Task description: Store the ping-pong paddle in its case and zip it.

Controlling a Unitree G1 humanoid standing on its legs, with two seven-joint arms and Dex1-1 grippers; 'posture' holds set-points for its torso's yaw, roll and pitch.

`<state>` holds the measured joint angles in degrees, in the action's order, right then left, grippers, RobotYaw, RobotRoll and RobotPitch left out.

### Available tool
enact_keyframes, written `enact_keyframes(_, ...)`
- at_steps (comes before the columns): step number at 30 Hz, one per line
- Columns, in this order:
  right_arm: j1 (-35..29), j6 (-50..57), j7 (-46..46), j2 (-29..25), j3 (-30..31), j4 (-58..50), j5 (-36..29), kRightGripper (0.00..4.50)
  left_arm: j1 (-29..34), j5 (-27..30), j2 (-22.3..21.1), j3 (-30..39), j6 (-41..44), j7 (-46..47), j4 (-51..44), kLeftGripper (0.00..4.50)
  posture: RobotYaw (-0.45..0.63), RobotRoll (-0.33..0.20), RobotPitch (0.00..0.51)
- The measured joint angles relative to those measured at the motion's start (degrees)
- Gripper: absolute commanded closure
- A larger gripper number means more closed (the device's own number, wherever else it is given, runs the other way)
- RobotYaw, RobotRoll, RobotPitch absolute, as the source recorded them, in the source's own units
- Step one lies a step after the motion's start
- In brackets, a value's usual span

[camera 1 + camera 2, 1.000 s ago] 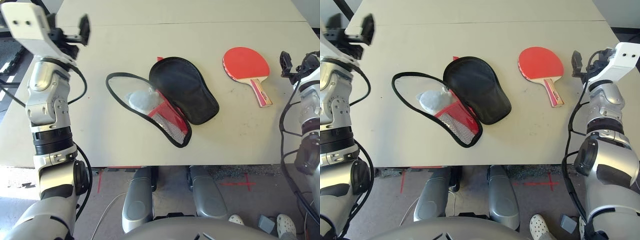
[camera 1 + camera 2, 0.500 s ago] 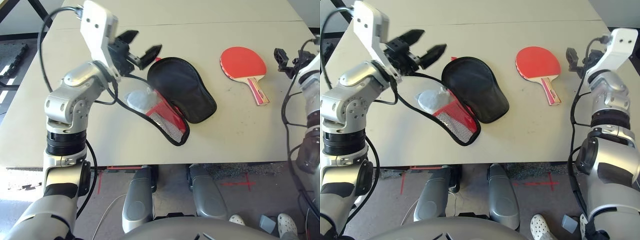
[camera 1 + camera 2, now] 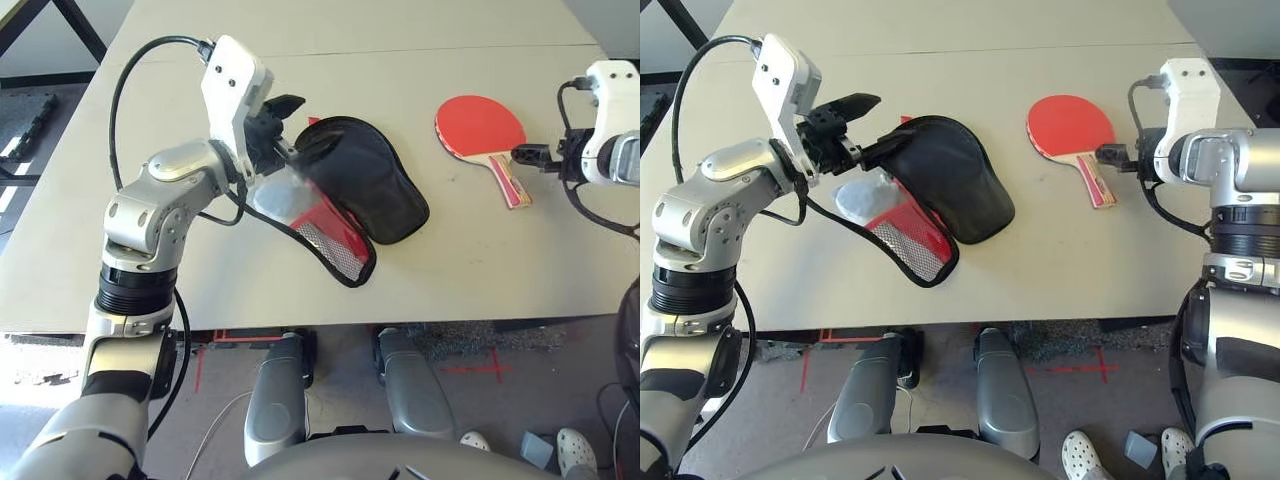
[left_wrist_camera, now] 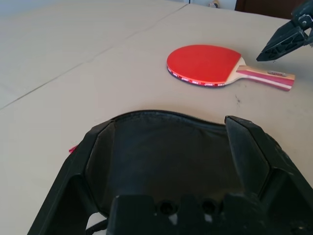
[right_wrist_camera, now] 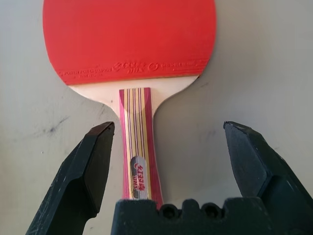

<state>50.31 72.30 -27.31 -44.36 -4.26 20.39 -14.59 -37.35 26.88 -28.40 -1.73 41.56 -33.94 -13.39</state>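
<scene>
The ping-pong paddle (image 3: pixel 482 124) lies flat at the right of the table, red face up, its striped handle (image 5: pixel 136 142) pointing to the near right. My right gripper (image 3: pixel 527 156) stands open at the handle's end, with a finger (image 5: pixel 95 156) on either side and no contact visible. The case (image 3: pixel 365 182) lies open mid-table, its black-lined flap folded out to the right of the red mesh half (image 3: pixel 335 235). My left gripper (image 3: pixel 872 124) is open at the flap's far left edge, and its fingers (image 4: pixel 244 147) straddle the zip rim (image 4: pixel 166 113).
A whitish-grey soft bundle (image 3: pixel 275 196) sits inside the case's open half, just beside my left gripper. The table (image 3: pixel 480 270) has bare surface between case and paddle and along its near edge. A seam (image 3: pixel 400 48) crosses the table at the back.
The left gripper has dropped from above the case down to the flap's edge. The right gripper has swung inward and down to the paddle's handle. Both stay open.
</scene>
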Motion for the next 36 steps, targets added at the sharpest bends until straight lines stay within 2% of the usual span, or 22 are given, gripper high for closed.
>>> enact_keyframes(12,2.1,-5.6,-2.7,3.6,7.5,9.0,3.6,0.05,2.1,-0.9,0.1,-0.1,0.0,0.0,-1.8,0.0,-0.04,0.0,0.226)
enact_keyframes(13,2.2,-5.9,-2.8,3.9,7.9,9.1,4.0,0.44,2.2,-1.0,0.1,-0.1,0.0,0.1,-1.9,0.0,-0.04,0.0,0.228)
enact_keyframes(15,2.2,-6.6,-3.2,4.3,8.3,9.1,4.6,0.95,2.2,-1.3,0.1,-0.1,0.0,0.1,-2.0,0.0,-0.03,0.0,0.228)
enact_keyframes(21,1.6,-8.3,-3.6,4.4,8.7,8.2,5.8,3.22,2.4,-1.9,0.1,-0.3,0.0,0.1,-2.2,0.0,-0.03,0.0,0.229)
enact_keyframes(22,1.4,-8.7,-3.6,4.3,8.7,7.8,5.9,3.44,2.4,-2.1,0.1,-0.3,0.0,0.1,-2.2,0.0,-0.03,0.0,0.228)
enact_keyframes(30,-0.5,-10.7,-2.9,4.6,8.5,4.1,6.8,3.45,2.5,-2.5,0.1,-0.6,0.0,0.0,-2.2,0.0,-0.03,0.0,0.225)
enact_keyframes(36,-1.0,-10.8,-2.3,6.0,7.9,-3.0,6.5,3.45,2.5,-2.6,0.1,-0.6,-0.2,-0.1,-2.1,0.0,-0.03,0.0,0.224)
